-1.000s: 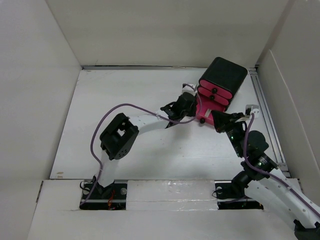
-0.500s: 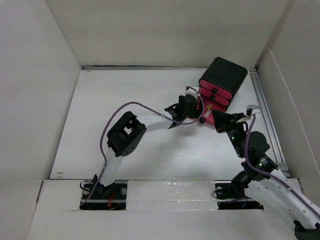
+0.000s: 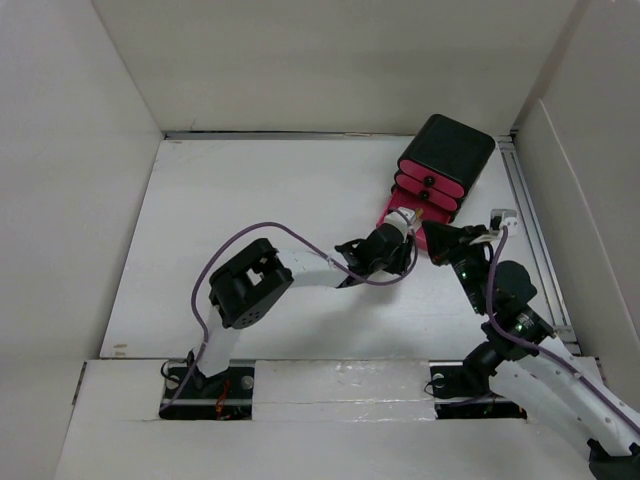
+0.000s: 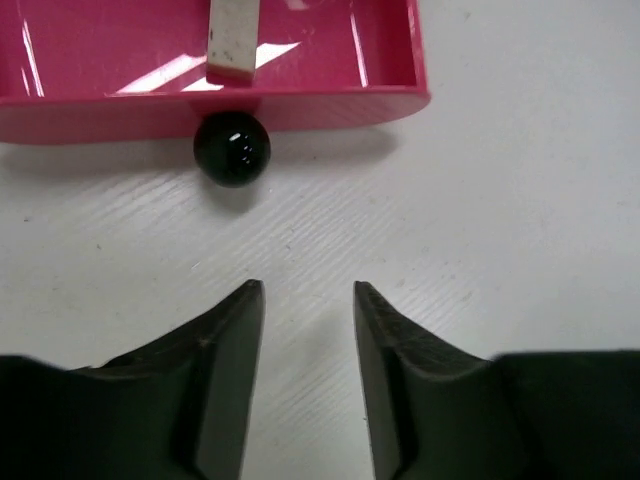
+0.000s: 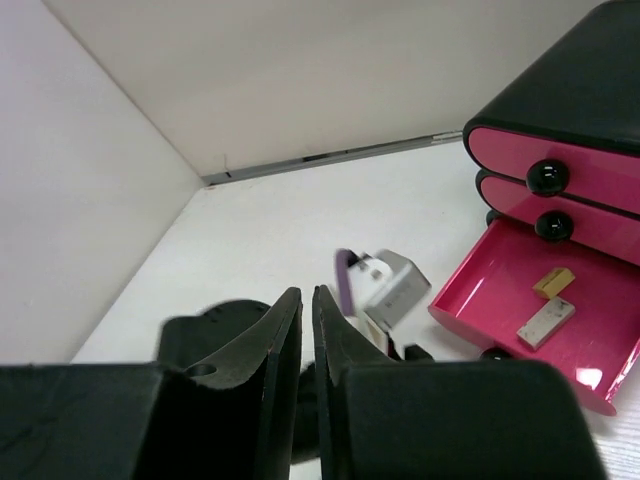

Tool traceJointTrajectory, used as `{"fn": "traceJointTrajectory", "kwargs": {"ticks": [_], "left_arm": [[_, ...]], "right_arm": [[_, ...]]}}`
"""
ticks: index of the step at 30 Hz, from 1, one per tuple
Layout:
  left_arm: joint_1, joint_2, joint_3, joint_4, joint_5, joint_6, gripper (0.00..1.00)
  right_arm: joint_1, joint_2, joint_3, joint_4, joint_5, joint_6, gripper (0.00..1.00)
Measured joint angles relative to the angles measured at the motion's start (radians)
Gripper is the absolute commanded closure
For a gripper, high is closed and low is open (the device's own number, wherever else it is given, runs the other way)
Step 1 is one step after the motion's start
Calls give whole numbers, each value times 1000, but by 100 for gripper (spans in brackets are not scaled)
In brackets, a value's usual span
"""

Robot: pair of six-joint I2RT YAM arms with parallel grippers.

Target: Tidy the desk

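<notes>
The desk (image 3: 250, 220) is a white tabletop with white panel walls around it. A small black box with three pink drawers (image 3: 445, 160) stands at its far right. The bottom drawer (image 3: 390, 208) is pulled open. In the right wrist view it (image 5: 500, 300) holds a tan block (image 5: 553, 282) and a pale grey block (image 5: 545, 320). My left gripper (image 4: 308, 290) is open and empty, low over the desk just in front of the drawer's black knob (image 4: 231, 148). In the top view it (image 3: 395, 235) is at the drawer front. My right gripper (image 3: 430, 230) is shut and empty beside the drawer, and also shows in its own wrist view (image 5: 307, 290).
A metal rail (image 3: 535, 230) runs along the desk's right side and another along the back wall (image 3: 290, 134). The left arm's purple cable (image 3: 215, 270) loops over the desk. The two upper drawers (image 5: 555, 195) are closed.
My left gripper has swung right and toward me, from beside the drawer to its front, and its elbow has shifted right. The right arm has not moved.
</notes>
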Motion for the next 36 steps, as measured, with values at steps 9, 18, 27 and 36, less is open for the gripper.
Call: {"fn": "traceJointTrajectory", "kwargs": {"ticks": [9,18,27,36], "left_arm": [[14,124,152,-96,-53,0,55],[24,186,245,-128,-112,14,55],[36,219,279,-142,-132,32,75],[42,221,303,-164,-139,57,93]], "right_arm": [[0,-1,0,0,3,3,73],[0,-15,-2,0,7,8,72],[0,-10,-2,1,4,8,73],[0,2,-3,1,-2,9,74]]}}
